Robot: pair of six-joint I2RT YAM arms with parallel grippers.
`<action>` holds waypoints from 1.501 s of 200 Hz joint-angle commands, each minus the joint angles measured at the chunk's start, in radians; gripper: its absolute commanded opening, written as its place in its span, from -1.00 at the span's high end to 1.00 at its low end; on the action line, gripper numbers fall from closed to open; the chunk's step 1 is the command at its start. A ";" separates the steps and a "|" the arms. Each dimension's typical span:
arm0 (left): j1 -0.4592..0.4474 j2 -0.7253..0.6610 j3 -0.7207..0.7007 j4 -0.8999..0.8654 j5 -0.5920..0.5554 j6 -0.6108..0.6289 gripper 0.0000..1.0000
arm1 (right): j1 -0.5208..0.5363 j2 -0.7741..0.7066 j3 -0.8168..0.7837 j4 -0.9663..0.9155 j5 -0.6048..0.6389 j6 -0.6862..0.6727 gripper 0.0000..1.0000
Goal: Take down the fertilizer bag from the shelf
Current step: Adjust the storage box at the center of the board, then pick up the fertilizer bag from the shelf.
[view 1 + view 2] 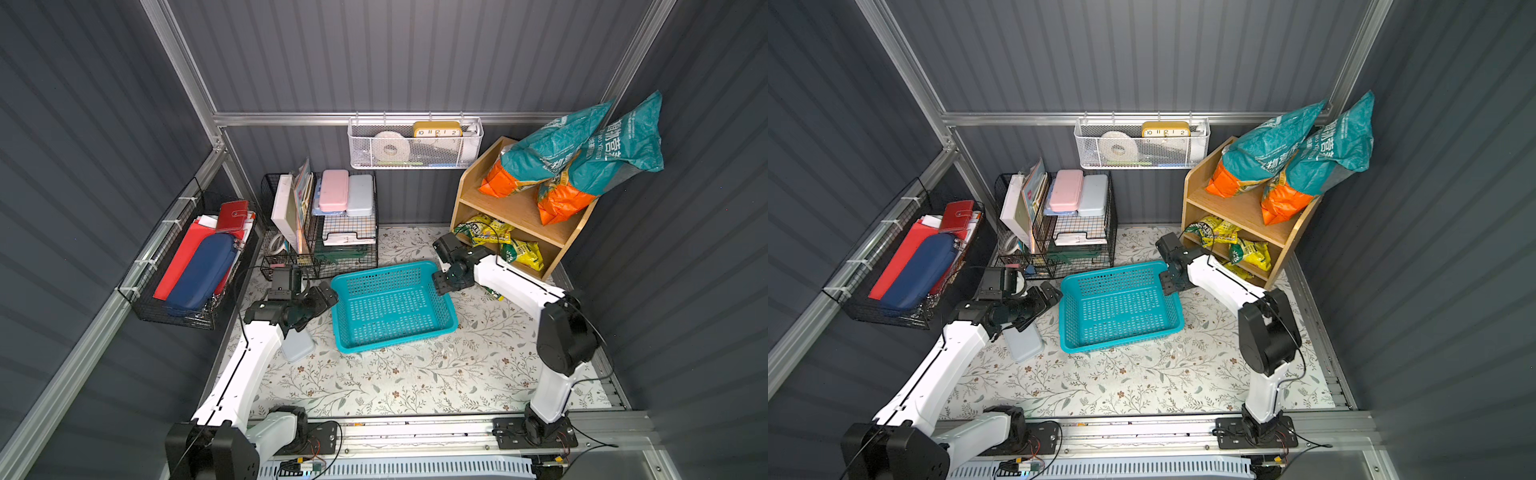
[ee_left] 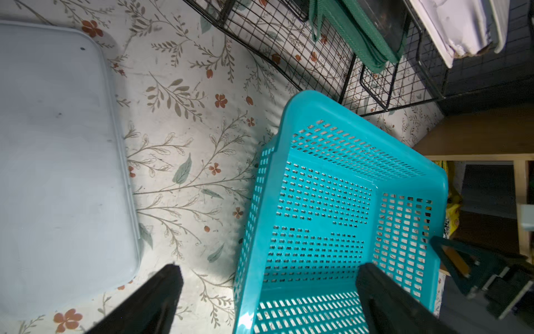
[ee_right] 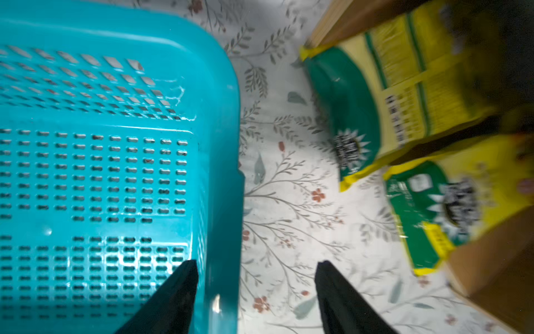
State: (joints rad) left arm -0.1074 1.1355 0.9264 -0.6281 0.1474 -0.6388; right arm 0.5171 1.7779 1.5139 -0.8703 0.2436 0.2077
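Right wrist view, right pincer released astride teal basket rim, left pincer released wide, yellow-green bag by shelf

Teal-orange bags: two. Shelf: one. Turquoise basket: one.

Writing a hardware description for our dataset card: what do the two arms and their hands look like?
The left arm and right arm have white shells, black joints, thin black cables. The left hand and right hand are black and tapered.

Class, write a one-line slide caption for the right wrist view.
Right gripper, open, straddles the rim of the teal basket; yellow-green bags jut from the wooden shelf.
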 commanded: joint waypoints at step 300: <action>-0.298 0.251 0.188 0.045 0.068 0.086 -0.99 | -0.158 -0.124 0.588 0.648 0.557 -0.825 1.00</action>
State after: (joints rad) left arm -0.4007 1.3918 1.0954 -0.5690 0.2226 -0.5503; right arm 0.3592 1.7256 2.0216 -0.0689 0.9386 -0.8478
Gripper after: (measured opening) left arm 0.994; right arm 0.045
